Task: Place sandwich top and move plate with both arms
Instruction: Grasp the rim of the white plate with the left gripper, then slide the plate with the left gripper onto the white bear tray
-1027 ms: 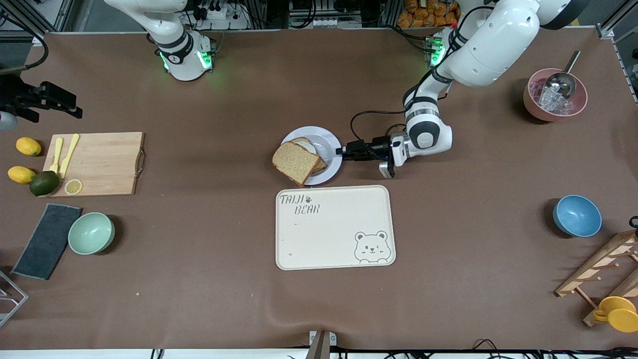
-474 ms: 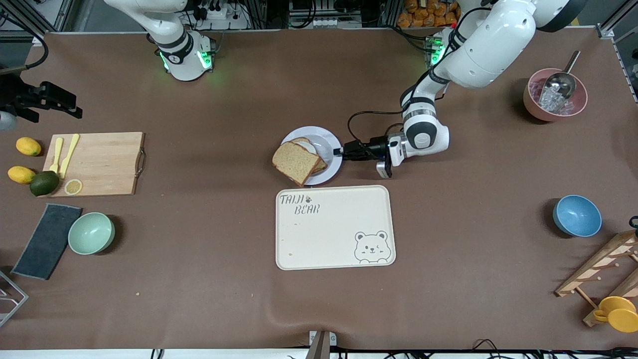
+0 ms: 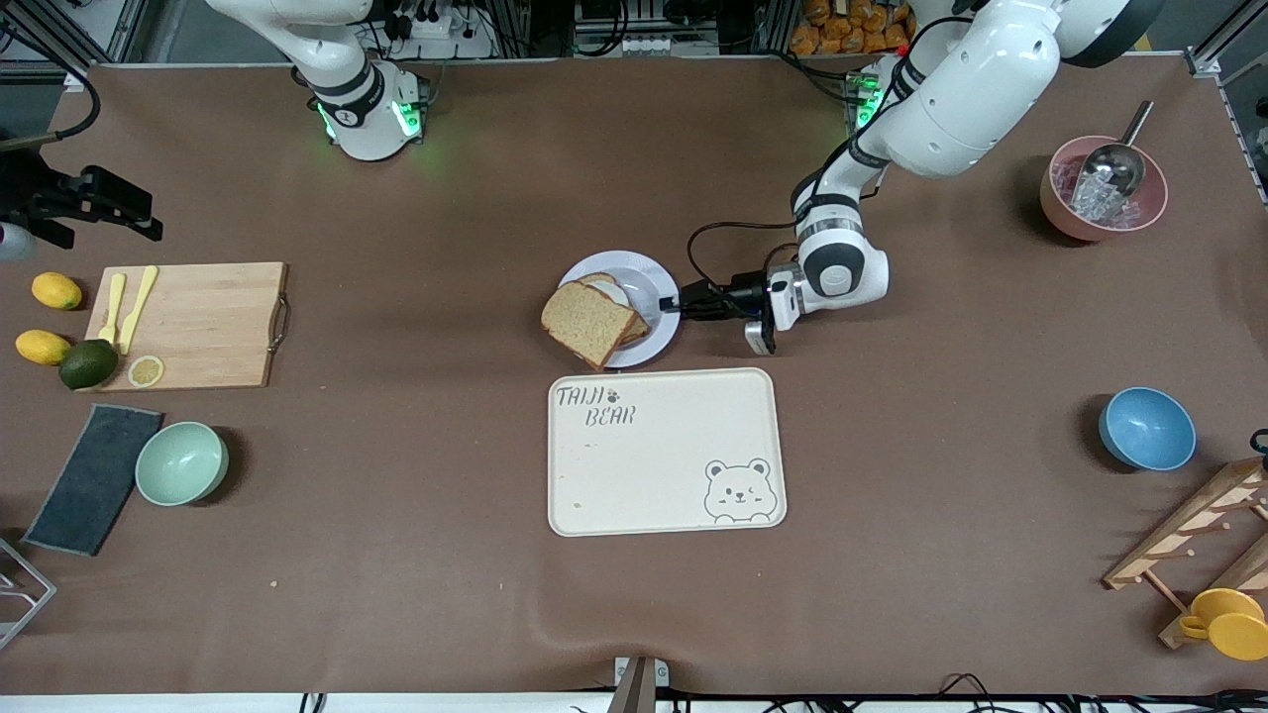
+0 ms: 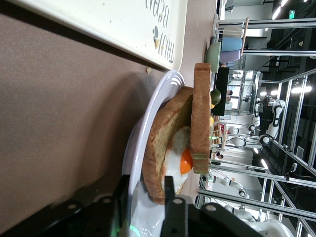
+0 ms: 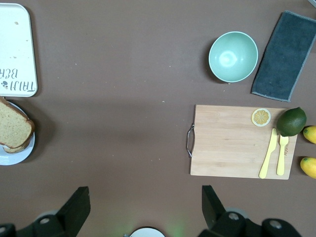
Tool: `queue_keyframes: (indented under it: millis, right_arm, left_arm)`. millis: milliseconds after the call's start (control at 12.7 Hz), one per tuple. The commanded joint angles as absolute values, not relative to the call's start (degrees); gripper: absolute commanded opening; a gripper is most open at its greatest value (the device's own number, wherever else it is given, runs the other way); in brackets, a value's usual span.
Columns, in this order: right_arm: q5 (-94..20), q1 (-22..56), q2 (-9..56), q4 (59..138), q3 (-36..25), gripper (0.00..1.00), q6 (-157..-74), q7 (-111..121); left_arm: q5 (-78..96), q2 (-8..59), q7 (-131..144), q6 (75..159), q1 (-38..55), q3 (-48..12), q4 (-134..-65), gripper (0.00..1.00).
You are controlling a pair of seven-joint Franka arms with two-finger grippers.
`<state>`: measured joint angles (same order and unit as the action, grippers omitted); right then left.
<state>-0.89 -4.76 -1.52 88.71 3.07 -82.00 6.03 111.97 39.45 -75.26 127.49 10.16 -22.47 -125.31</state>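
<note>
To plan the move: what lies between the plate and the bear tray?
Only a narrow strip of bare brown table separates the plate from the bear tray, seen in the front view.

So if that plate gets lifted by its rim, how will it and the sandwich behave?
The plate looks rigid, so it should lift without flexing. Gripped only at one edge by the left end effector, it may tilt. The sandwich top overhangs the rim and lies loose, so it could slide.
</note>
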Motion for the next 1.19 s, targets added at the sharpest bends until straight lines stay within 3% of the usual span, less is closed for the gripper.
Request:
queue_keyframes:
  millis: [0,553,1106]
  right_arm:
    - [0.18,-4.39,-1.93,88.68,2.64,1.0,-81.65,4.83]
    - [-0.35,-4.66,-0.44,86.04,2.55,1.0,-76.55,5.45]
    - [0.35,-3.16,-0.79,86.66,2.64,1.0,-77.17,1.52]
  left_arm:
    - [114.26,41.4,-77.52,128.32,10.99,-22.59,-124.1,0.22]
    - [114.43,41.4,-79.98,128.32,10.9,-22.59,-124.1,0.0]
    - [114.43,40.43,-82.18,128.23,9.76,-22.67,-124.45,0.0]
